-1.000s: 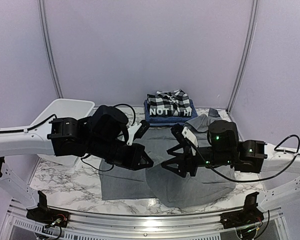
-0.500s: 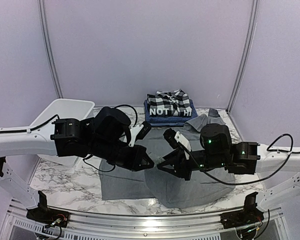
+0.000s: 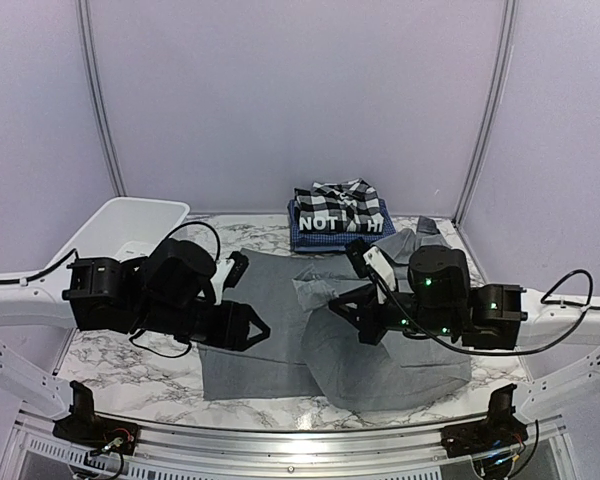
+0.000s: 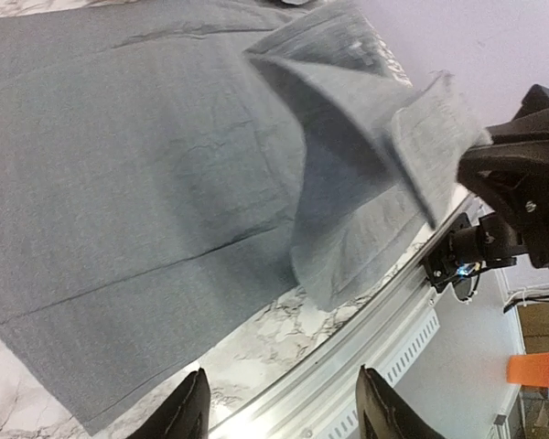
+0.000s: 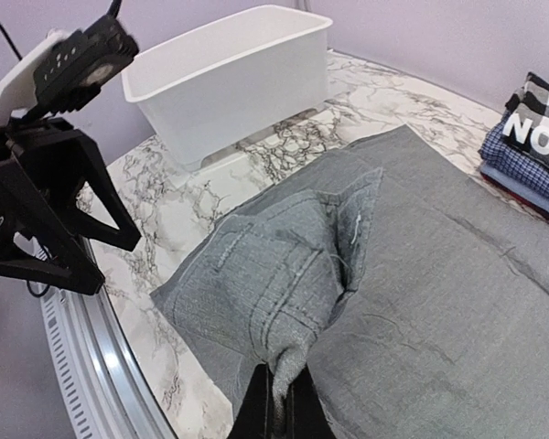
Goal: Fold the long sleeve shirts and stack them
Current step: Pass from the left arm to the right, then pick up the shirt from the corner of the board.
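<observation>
Fingers [image 5: 256, 412] of my right gripper [image 5: 281, 402] are pinched together on a stitched, doubled edge of the grey shirt [image 3: 380, 375], a cuff by my reading, with that piece lifted above the rest of the cloth. On the left gripper [image 4: 284, 413] the 2 fingers stand apart with nothing between them, hovering above the near left part of the same shirt. That shirt lies spread across the middle of the marble surface [image 3: 140, 375], its right side doubled over toward the centre. Behind it sit 3 folded ones in 1 pile: plaid shirt [image 3: 342, 196] on top, black lettered shirt [image 3: 325, 222] under it, blue checked shirt [image 3: 330, 242] at the bottom. The white tub [image 3: 130, 225] stands at the far left, apart from the cloth.

I judge this fabric light and limp: it will sag from any single pinch and may drag the layers below along with it. Seams and cuffs are thicker and should slip less, so I would take hold there, or at a hem corner, with both grippers spread wide to keep the fold line straight.
</observation>
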Available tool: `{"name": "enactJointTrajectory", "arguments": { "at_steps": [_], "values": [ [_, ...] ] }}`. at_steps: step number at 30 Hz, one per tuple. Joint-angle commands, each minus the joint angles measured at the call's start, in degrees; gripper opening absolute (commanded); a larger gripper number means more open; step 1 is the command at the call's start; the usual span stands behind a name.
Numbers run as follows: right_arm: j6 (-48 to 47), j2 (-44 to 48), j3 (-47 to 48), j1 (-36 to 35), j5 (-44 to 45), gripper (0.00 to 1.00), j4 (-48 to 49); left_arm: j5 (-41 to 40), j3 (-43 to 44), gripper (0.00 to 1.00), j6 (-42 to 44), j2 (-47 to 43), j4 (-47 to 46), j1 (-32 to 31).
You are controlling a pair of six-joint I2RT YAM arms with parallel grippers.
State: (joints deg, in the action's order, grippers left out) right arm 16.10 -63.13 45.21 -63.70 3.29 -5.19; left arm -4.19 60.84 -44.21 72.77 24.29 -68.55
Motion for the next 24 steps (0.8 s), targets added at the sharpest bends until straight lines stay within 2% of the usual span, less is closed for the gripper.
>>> {"name": "enactJointTrajectory", "arguments": {
  "at_steps": [1, 6, 11, 16, 24],
  "values": [
    [2.61, 0.91, 0.00, -0.28, 5.14, 0.00, -0.31, -5.11, -7.03, 0.55, -3.11, -4.20, 7.02, 0.27],
    [2.51, 0.73, 0.02, -0.28, 5.79, 0.00, -0.26, -4.51, -16.68, 0.48, -8.65, -8.35, 8.22, -1.11],
    [1.80, 0.40, 1.11, -0.28, 6.60, 0.00, -0.63, -5.86, -22.43, 0.43, -14.80, -9.02, 8.98, -2.36],
    [1.25, 0.09, 2.46, -0.28, 7.53, 0.00, -1.62, -5.55, -24.89, 0.33, -19.93, -7.05, 8.93, -3.03],
    [0.60, 0.20, 3.29, -0.28, 8.20, 0.00, -2.36, -5.30, -26.22, 0.30, -21.58, -4.07, 7.79, -4.01]
  ]
}}
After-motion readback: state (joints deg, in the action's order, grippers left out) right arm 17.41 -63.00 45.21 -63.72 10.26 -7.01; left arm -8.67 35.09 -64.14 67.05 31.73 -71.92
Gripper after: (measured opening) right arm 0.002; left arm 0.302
